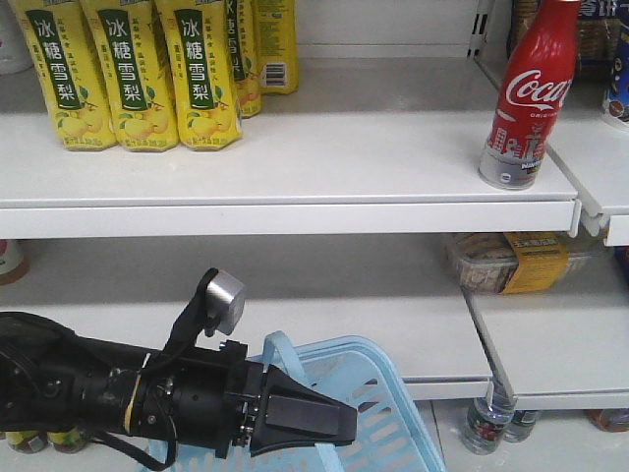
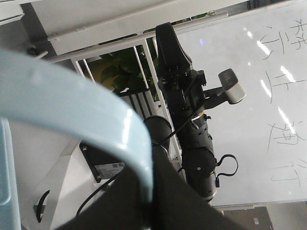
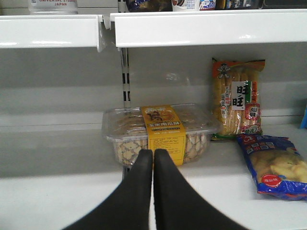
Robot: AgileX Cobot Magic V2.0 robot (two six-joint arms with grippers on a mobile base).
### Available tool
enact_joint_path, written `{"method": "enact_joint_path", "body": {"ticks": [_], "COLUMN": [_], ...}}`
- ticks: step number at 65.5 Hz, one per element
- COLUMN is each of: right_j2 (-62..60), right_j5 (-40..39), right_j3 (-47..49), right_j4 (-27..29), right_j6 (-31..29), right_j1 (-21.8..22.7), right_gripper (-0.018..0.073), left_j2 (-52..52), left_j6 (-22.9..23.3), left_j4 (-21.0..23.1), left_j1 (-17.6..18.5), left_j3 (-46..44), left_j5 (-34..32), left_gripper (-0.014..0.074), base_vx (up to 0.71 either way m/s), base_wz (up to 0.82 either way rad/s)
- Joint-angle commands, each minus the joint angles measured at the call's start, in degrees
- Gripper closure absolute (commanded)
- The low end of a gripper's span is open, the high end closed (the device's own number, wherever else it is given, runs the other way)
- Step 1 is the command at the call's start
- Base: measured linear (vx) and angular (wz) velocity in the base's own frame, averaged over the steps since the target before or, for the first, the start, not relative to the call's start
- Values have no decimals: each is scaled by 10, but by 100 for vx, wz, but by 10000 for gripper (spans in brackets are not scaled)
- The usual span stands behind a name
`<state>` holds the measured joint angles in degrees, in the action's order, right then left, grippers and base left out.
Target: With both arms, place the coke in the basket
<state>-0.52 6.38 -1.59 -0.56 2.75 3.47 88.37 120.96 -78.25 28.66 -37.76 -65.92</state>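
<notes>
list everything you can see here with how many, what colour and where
coke bottle: one, red with silver base, upright at the right end of the upper shelf
drink bottles: at least five, yellow, left end of the upper shelf
biscuit box: one, clear with a yellow band, lower shelf on the right
cracker pack: one, orange and yellow, standing right of the biscuit box
snack bag: one, blue, lying flat in front of the cracker pack
small bottles: two showing, clear, beneath the lower shelf
basket: one, light blue, low centre of the front view
right hand: one, black, shut and empty, pointing at the biscuit box
left hand: one, black, shut on the basket handle, holding it
</notes>
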Motion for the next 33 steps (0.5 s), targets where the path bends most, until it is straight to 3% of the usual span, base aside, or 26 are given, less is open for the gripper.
{"method": "enact_joint_path", "body": {"ticks": [1,33], "right_j2": [-11,-11], "right_j5": [-44,-44], "right_j3": [-9,-9], "right_j4": [-6,-6], "right_j6": [-1,-1], "right_j1": [4,4], "right_gripper": [564,564], "left_j2": [-20,-20], "left_j6": [3,3], "left_j4": [36,36], "left_j1": [3,3], "left_j3": [-12,-12], "left_j5": [-130,-130], "left_gripper": [603,603], "base_vx": [2,1], "base_wz": [7,5]}}
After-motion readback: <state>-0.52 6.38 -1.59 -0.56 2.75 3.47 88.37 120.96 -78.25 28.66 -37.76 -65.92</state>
